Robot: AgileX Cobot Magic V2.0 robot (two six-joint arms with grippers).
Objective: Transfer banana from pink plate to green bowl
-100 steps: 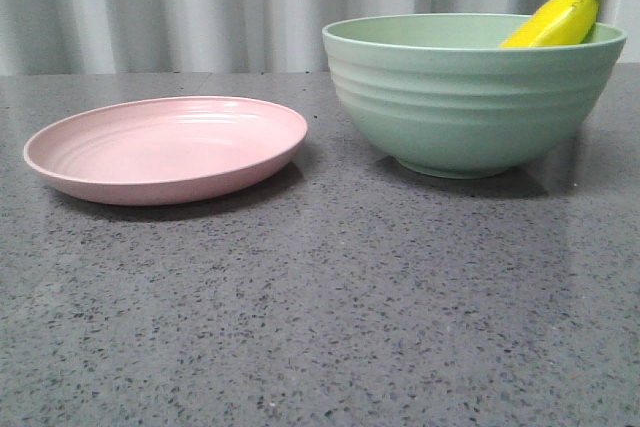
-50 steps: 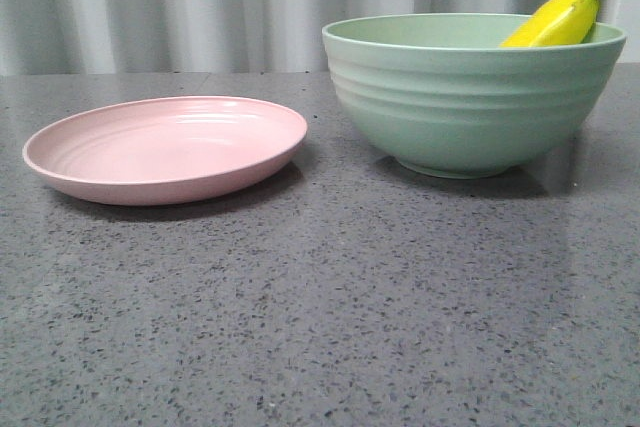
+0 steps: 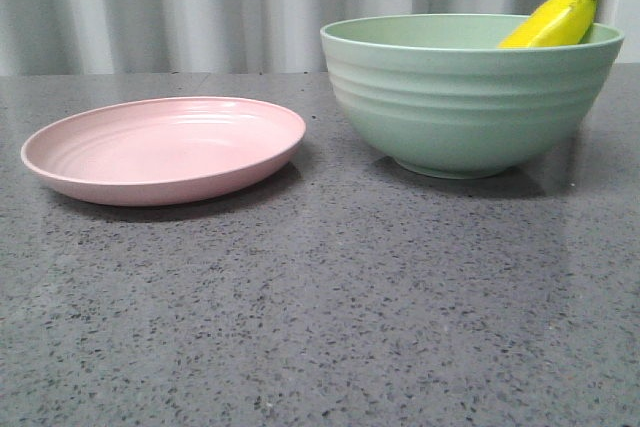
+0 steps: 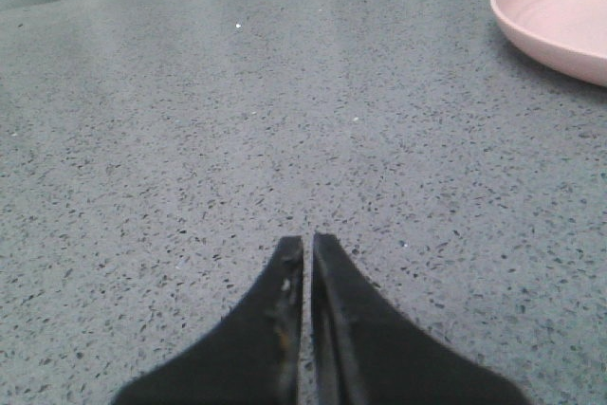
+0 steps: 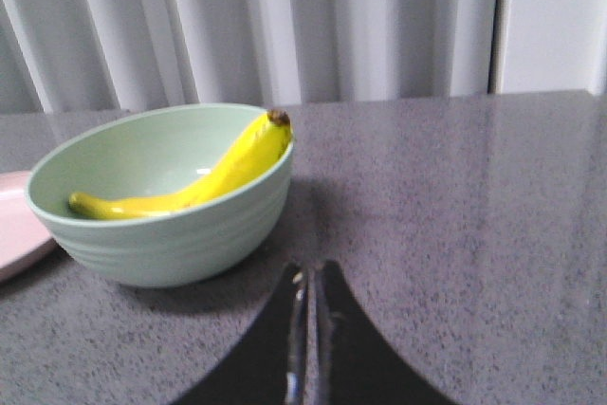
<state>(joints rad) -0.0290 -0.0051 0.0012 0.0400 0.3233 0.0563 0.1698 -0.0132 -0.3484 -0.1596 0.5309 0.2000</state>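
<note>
The yellow banana (image 3: 552, 23) lies inside the green bowl (image 3: 465, 107), its dark tip leaning over the right rim; it also shows in the right wrist view (image 5: 204, 177) inside the bowl (image 5: 171, 234). The pink plate (image 3: 165, 147) sits bare to the bowl's left; its edge shows in the left wrist view (image 4: 560, 11). My left gripper (image 4: 308, 239) is shut and empty over bare counter, apart from the plate. My right gripper (image 5: 311, 270) is shut and empty, low over the counter beside the bowl. Neither gripper shows in the front view.
The grey speckled counter (image 3: 320, 327) carries both dishes. A pale pleated curtain (image 3: 200, 7) hangs behind the counter's far edge. A sliver of the pink plate (image 5: 14, 225) shows beside the bowl in the right wrist view.
</note>
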